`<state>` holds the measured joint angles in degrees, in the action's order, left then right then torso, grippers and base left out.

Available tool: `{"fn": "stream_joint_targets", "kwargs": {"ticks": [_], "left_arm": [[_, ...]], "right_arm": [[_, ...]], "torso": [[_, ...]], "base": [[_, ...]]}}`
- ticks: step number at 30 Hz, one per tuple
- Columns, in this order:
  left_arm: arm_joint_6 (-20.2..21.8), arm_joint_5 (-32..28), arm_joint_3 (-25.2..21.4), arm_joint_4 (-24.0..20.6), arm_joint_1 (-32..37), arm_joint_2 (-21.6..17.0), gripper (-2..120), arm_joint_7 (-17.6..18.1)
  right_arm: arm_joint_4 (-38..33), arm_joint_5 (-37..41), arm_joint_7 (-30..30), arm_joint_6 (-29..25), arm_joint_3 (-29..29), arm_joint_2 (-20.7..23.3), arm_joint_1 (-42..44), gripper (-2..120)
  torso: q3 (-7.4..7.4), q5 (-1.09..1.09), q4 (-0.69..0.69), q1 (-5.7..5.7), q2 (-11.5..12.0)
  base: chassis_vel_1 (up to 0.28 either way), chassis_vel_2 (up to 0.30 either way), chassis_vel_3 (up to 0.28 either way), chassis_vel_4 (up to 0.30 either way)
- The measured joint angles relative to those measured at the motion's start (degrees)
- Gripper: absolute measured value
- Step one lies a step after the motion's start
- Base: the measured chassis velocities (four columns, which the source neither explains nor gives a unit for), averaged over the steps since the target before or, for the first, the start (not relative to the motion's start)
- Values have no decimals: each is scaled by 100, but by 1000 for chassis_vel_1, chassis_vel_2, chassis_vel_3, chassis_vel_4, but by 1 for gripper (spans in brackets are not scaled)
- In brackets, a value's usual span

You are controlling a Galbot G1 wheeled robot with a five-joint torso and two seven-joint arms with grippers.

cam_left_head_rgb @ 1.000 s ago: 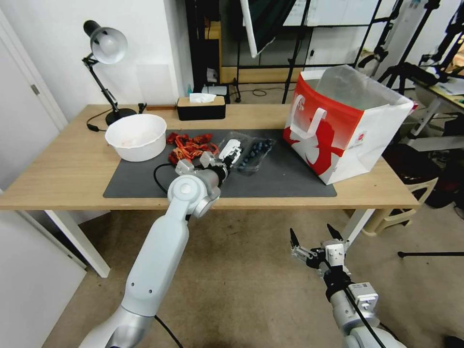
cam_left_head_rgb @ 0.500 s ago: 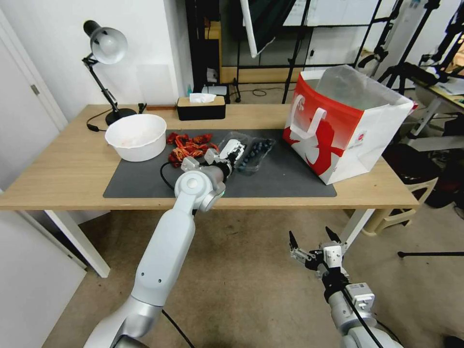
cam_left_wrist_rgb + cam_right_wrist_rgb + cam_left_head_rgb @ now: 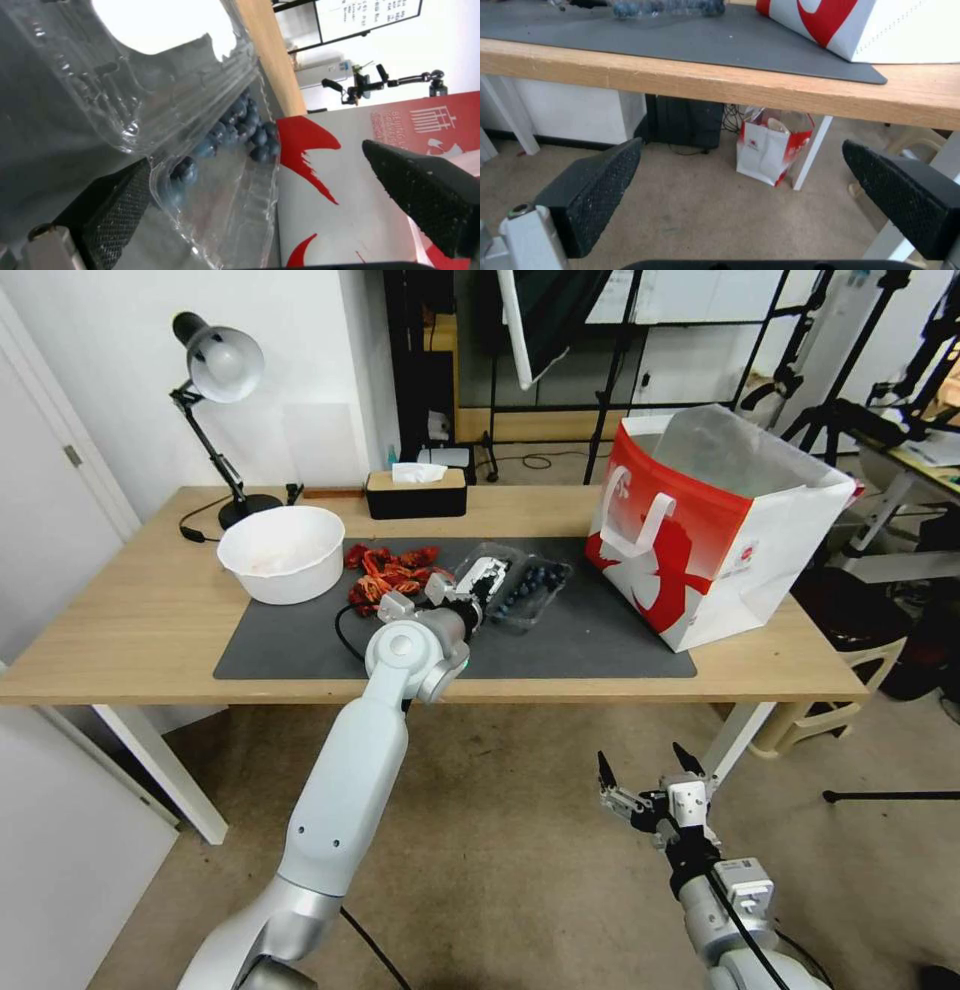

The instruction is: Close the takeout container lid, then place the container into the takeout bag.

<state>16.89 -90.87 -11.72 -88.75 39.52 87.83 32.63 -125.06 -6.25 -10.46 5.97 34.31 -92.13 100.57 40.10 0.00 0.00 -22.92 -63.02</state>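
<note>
Left gripper (image 3: pixel 478 588) at the open container (image 3: pixel 510 588), just above frame centre in my head view.

My jaws are spread wide and hold nothing; in my left wrist view one finger (image 3: pixel 112 202) lies against the clear lid (image 3: pixel 100 82), which is up off the blueberries (image 3: pixel 240 127), while the other finger stands apart in front of the bag (image 3: pixel 380 157). On the grey mat (image 3: pixel 600 645) the container sits between the white bowl (image 3: pixel 282 552) and the bag (image 3: pixel 715 520), which stands upright in the upper right. My right gripper (image 3: pixel 648 782) hangs low in the frame, below the table edge (image 3: pixel 730 88), wide open and empty.
</note>
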Motion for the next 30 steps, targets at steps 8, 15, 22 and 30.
{"fn": "stream_joint_targets", "kwargs": {"ticks": [8, 15, 22, 30], "left_arm": [[-11, -21, 66, -278, 121, 76, 100, -18], [-81, 103, 249, -416, 258, 269, 100, -81], [-127, 254, 384, -494, 393, 382, 100, -122], [-157, 360, 448, -496, 515, 428, 100, -150]], "right_arm": [[30, -1, -6, -39, 26, 0, 37, 100], [61, 0, -15, -78, 38, 0, 70, 100], [71, 18, -18, -83, 55, 0, 71, 100], [84, 26, -20, -96, 51, 0, 71, 100]], "torso": [[0, 1, 0, 0, 0], [0, 0, 0, 0, 0], [0, 0, 0, 0, 0], [0, 0, 0, 0, 0]], "base": [[0, 0, 0, 0], [0, 0, 0, 0], [0, 0, 0, 0], [0, 0, 0, 0]]}}
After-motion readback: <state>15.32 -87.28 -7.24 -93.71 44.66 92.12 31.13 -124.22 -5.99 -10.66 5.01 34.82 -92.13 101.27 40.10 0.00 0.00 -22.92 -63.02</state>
